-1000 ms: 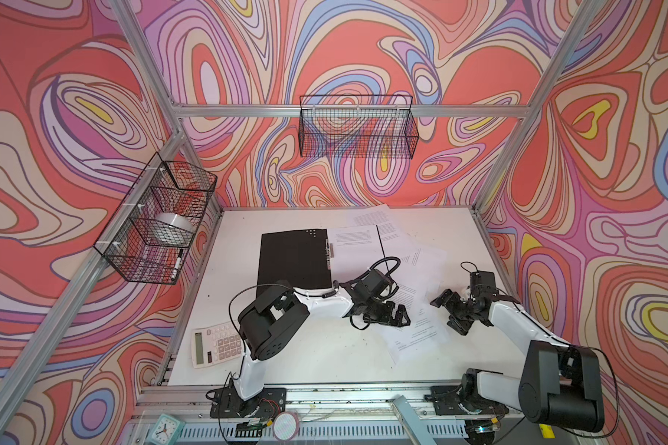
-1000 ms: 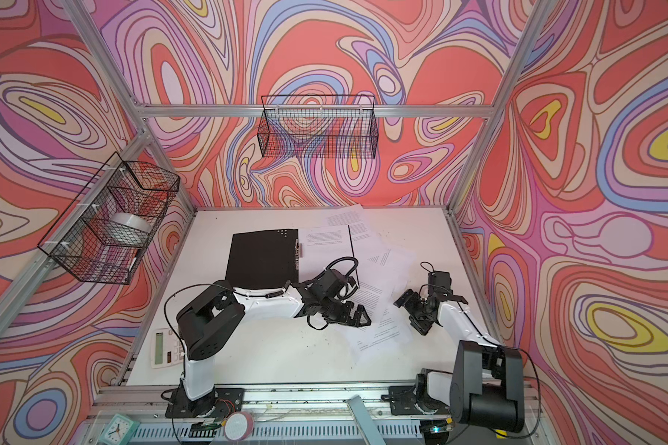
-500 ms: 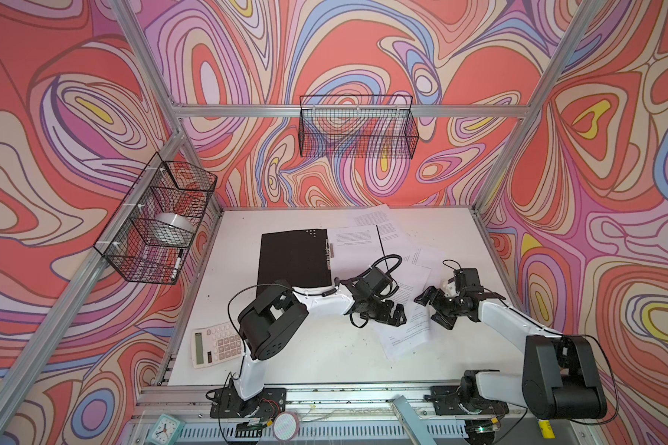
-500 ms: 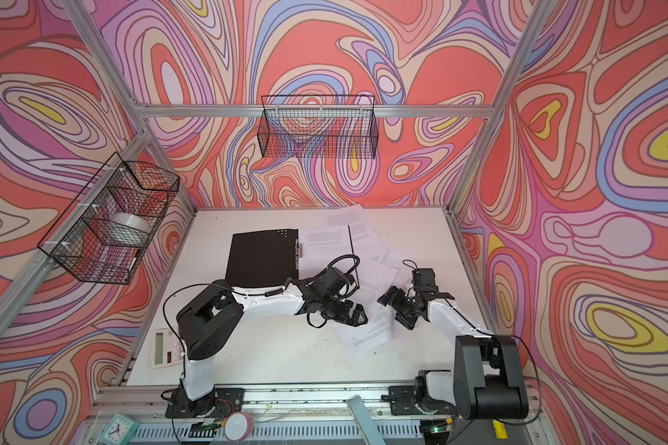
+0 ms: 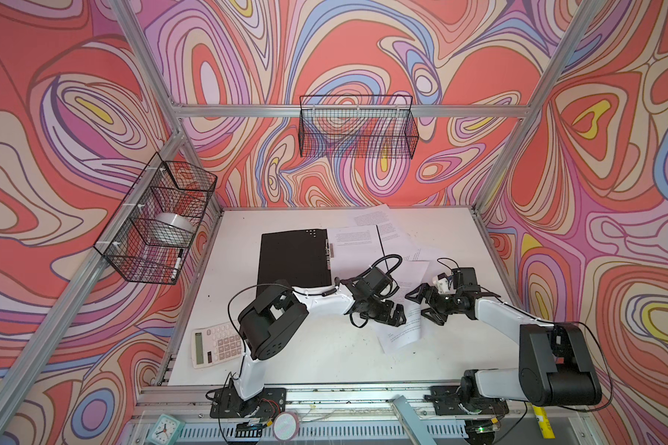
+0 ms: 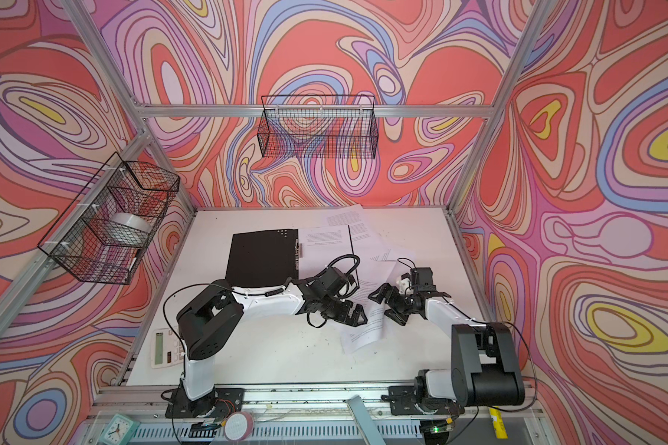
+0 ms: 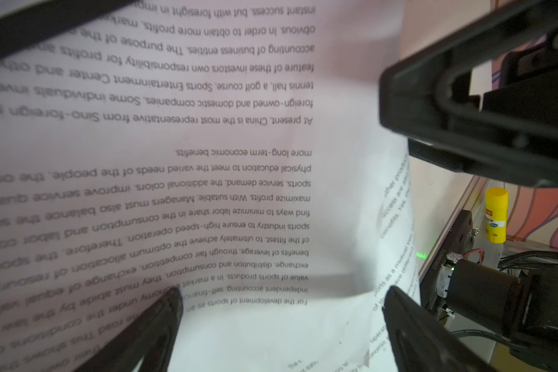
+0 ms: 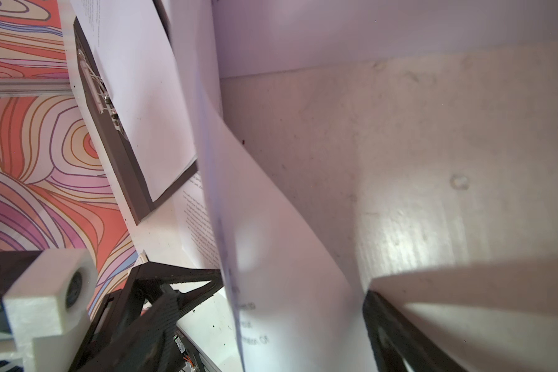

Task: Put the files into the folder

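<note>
Swirl-patterned walls in red, pink, lilac, blue and yellow, closing in three sides of the white bench. Aluminium frame rails along the corners. Black wire basket hung above the bench's far edge, divided wire basket above its left edge.

Table carries open folder, loose files, apparently a calculator.

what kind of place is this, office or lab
Probably a robot test cell dressed as a desk: an aluminium frame with swirl-patterned walls boxes in a white table, a left arm and right arm are mounted on its front rail, and office props lie about: calculator, folder.
</note>
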Robot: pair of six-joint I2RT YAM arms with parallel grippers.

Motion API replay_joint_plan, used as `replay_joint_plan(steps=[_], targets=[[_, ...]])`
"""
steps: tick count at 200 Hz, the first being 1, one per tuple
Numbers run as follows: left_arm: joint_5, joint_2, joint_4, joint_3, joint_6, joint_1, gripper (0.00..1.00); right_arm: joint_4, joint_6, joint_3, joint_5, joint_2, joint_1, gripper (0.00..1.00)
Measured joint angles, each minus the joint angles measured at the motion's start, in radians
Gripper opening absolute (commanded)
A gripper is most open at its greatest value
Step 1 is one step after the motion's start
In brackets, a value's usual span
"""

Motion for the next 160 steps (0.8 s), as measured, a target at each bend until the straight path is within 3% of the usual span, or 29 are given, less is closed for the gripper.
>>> replay_joint_plan(steps=[74,120,160], targets=[[0.002,0.0,-0.001,0.0,0.009,0.0,0.97,0.095,-0.008,0.09,-0.004,0.072,0.01,0.95],[0.003,0.0,-0.001,0.0,0.01,0.0,0.97,0.098,-0.027,0.118,-0.002,0.096,0.017,0.88],[0.003,0.0,-0.001,0.0,0.01,0.001,0.97,0.036,-0.037,0.112,0.013,-0.009,0.017,0.77]])
